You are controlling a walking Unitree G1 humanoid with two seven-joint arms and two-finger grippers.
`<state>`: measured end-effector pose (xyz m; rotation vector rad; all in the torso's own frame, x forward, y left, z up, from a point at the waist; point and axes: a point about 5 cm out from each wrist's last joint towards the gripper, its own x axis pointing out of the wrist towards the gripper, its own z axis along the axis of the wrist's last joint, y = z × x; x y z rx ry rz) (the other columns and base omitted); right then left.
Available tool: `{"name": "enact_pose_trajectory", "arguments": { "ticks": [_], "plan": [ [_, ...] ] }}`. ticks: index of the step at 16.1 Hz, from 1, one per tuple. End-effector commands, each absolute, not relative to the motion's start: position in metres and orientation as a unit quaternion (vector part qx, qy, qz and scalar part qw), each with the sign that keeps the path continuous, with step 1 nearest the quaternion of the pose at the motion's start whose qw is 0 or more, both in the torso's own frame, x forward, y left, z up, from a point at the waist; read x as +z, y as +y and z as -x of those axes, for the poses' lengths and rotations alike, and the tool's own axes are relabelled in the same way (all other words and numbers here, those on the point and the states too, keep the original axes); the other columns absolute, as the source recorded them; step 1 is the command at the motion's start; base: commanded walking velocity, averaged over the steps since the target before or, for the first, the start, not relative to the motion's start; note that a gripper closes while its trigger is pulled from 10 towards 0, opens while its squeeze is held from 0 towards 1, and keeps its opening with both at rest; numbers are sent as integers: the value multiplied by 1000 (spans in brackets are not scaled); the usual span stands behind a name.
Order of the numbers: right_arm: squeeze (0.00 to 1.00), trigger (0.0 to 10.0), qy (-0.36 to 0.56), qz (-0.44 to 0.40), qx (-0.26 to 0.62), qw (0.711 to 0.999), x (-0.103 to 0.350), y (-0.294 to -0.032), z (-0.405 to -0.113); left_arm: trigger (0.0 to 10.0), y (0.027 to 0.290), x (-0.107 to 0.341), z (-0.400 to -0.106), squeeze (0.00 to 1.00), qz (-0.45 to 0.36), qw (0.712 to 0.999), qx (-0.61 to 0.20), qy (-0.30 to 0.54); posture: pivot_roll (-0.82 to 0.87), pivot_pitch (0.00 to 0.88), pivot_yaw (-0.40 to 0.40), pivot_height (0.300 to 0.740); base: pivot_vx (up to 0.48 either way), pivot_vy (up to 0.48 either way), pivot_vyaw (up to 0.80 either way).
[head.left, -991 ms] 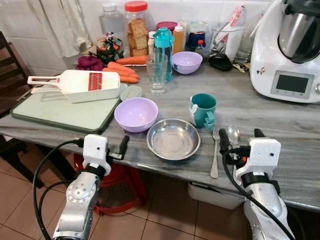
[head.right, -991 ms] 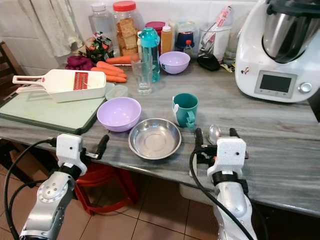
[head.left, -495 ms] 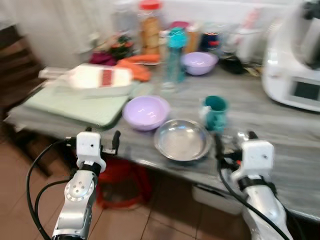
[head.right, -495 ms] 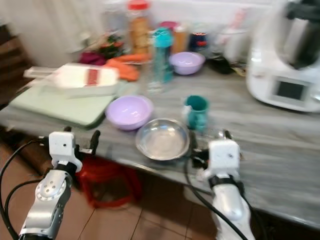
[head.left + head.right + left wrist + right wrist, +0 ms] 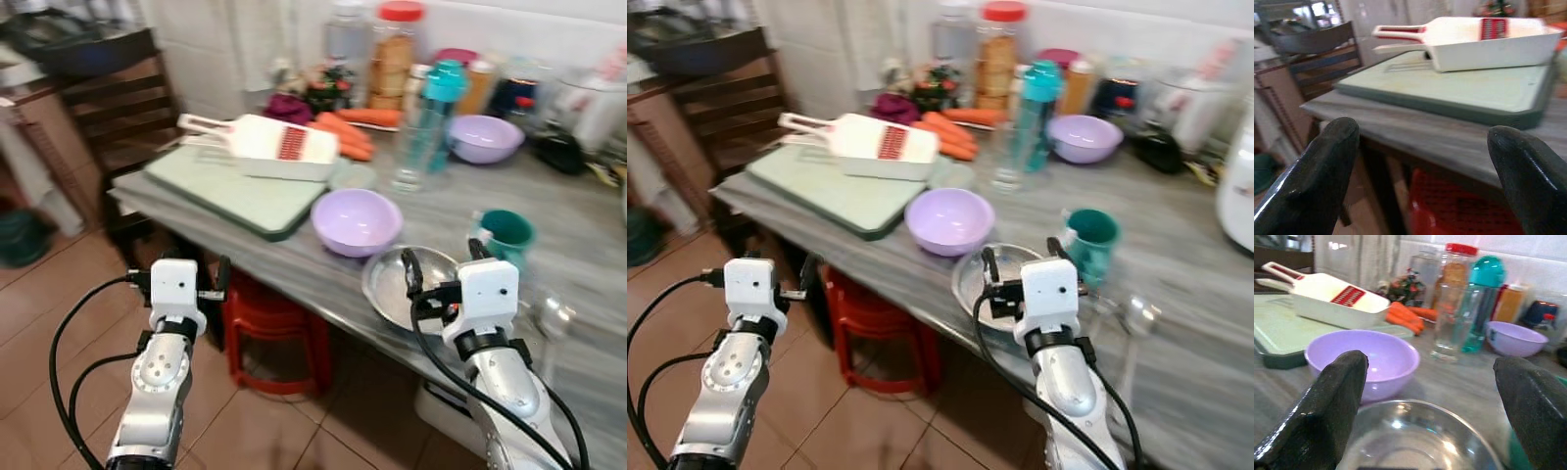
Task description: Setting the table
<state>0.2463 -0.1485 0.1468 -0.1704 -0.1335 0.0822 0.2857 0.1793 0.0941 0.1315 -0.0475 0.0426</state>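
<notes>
Hovering over the steel bowl (image 5: 400, 284) at the worktop's (image 5: 588, 245) front edge, the right gripper (image 5: 441, 266) has its fingers wide apart, empty. Behind the bowl sit a lilac bowl (image 5: 357, 219) and teal mug (image 5: 503, 235). The left gripper (image 5: 221, 276), spread and empty, hangs off the front corner near the green cutting board (image 5: 235, 189) and red stool (image 5: 274, 323).

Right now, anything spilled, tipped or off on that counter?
Nothing spilled or tipped. The steel bowl, lavender bowl and teal mug sit upright. The white slicer lies on the green cutting board, carrots loose beside it. Both grippers, left and right, are open.
</notes>
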Motion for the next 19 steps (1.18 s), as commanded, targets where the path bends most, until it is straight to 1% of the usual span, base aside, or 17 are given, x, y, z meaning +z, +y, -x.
{"name": "enact_pose_trajectory", "arguments": {
  "ticks": [1, 5, 15, 19],
  "plan": [
    [0, 10000, -65, 85, 49, 993, 146, -146, -248, 10000, 182, 93, -287, 0, -81, 996, 35, -16, -77, 0, 19, 740, 0, 0, 800],
    [0, 10000, -68, 89, 55, 992, 149, -147, -250, 10000, 183, 93, -287, 0, -82, 996, 28, -26, -74, 0, 8, 740, 0, 0, 800],
    [0, 10000, -78, 87, 86, 989, 153, -140, -259, 10000, 186, 92, -284, 0, -83, 994, 61, -31, -47, 0, -21, 740, 0, 0, 800],
    [0, 10000, -81, 85, 91, 989, 153, -138, -261, 10000, 188, 93, -285, 0, -85, 994, 66, -32, -41, 0, -16, 740, 0, 0, 800]
  ]
}}
